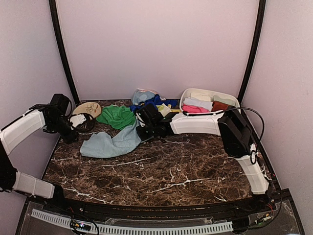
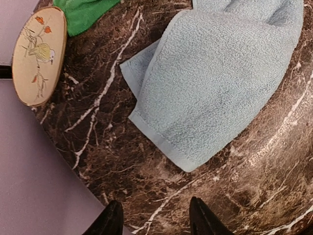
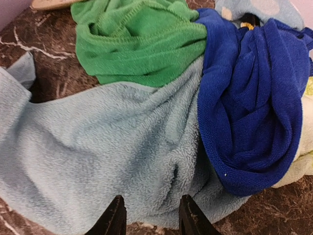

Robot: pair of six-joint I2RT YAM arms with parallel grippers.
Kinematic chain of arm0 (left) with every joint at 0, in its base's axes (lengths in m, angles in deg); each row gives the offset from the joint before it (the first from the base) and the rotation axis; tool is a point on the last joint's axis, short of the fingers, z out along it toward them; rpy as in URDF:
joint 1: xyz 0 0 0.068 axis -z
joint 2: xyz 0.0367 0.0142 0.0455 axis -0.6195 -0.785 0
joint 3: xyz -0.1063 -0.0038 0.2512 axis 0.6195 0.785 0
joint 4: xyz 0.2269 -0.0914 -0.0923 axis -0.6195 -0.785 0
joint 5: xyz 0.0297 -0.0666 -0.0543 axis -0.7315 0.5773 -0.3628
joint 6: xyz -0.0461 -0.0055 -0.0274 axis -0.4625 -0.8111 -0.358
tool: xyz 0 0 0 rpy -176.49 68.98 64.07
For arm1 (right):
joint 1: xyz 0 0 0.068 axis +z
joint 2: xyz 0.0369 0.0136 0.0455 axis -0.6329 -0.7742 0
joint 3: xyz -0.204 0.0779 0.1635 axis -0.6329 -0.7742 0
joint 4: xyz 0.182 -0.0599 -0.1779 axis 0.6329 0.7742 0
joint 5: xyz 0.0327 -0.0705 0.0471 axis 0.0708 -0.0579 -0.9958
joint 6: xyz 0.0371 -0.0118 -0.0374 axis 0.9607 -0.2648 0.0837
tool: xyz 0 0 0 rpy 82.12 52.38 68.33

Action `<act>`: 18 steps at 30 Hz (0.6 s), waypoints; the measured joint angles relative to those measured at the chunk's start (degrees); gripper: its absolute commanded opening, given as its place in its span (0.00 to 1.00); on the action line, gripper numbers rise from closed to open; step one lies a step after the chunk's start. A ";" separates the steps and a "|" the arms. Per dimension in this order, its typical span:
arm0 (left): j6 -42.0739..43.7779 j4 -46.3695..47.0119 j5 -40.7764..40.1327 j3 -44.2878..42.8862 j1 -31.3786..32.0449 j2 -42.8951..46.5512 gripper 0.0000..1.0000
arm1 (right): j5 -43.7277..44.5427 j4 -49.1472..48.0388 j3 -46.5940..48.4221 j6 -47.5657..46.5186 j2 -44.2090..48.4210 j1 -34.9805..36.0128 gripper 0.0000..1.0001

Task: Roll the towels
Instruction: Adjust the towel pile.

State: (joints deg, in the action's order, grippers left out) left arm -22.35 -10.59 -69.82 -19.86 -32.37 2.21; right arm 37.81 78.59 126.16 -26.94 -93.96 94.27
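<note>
Both open, holding nothing.
My right end effector [image 3: 150, 215] hangs over the light blue terry towel [image 3: 98, 147]; my left end effector [image 2: 154, 220] over the brown marble worktop [image 2: 244, 196].

The table [image 1: 161, 171] is topped with dark brown stone, and thin white lines are seen running all over it. It is closed in by plain pale pink walls, the back wall [image 1: 156, 44], the left wall [image 1: 24, 58] and the right wall [image 1: 288, 73], and two black bent poles are set in the back corners, the left pole [image 1: 60, 49] and the right pole [image 1: 253, 49]. A white strip [image 1: 146, 229] full of small slots is fixed along the near edge of the table, and everything is lit by soft, even light, so only faint shadows are seen.
</note>
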 measured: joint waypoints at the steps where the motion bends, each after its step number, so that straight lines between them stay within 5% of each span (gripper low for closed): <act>1: -0.83 0.50 0.90 0.66 -0.85 -1.42 0.48 | 0.00 0.92 1.33 0.02 -1.57 -0.31 0.32; 6: -4.72 4.04 5.77 2.32 -1.20 -7.23 0.48 | -0.31 4.22 4.96 0.92 -6.43 -1.46 0.00; 11: -6.40 8.85 7.82 4.90 -1.20 -13.27 0.37 | -0.61 2.78 1.75 1.77 -5.16 -1.88 0.00; 18: -6.36 13.20 7.43 9.40 -1.16 -16.33 0.15 | 0.46 -4.68 -23.87 4.79 13.07 -1.20 0.00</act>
State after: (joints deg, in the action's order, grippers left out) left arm -28.71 2.61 -62.39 -10.46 -33.53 -14.12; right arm 38.26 73.91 102.29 -22.15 -80.89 93.06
